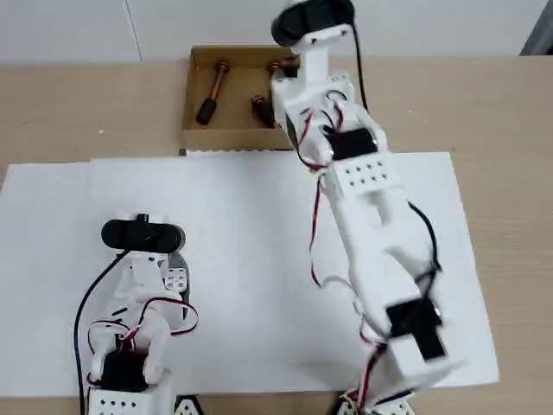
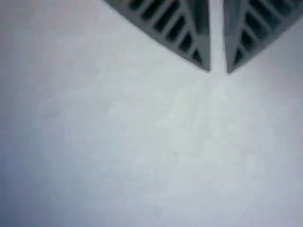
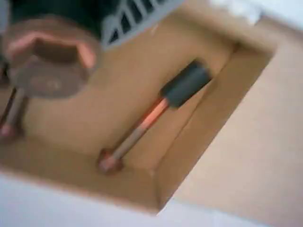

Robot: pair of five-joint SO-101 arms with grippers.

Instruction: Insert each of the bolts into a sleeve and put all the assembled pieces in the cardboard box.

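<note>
— Right arm?
— Stretched over the shallow brown cardboard box (image 1: pixel 238 86) at the far side of the wooden table (image 1: pixel 86 104). Right gripper (image 3: pixel 57 28) clamped tight on a copper hex-head bolt in a black sleeve (image 3: pixel 47 61), above the box floor.
— Inside the box?
— Seen lying flat near one corner: a second sleeved copper bolt (image 3: pixel 156 111).
— Left gripper (image 2: pixel 218 66)?
— Hung low over the white paper sheets (image 2: pixel 118 151), fingers (image 2: pixel 184 33) all but closed on nothing.

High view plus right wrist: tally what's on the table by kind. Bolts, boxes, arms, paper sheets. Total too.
Bolts: 3 (lying bolt and edge bolt in the box, held bolt at the right hand)
Cardboard box: 1
Arms: 2 (left arm, right arm)
Paper sheets: 2
Total: 8
</note>
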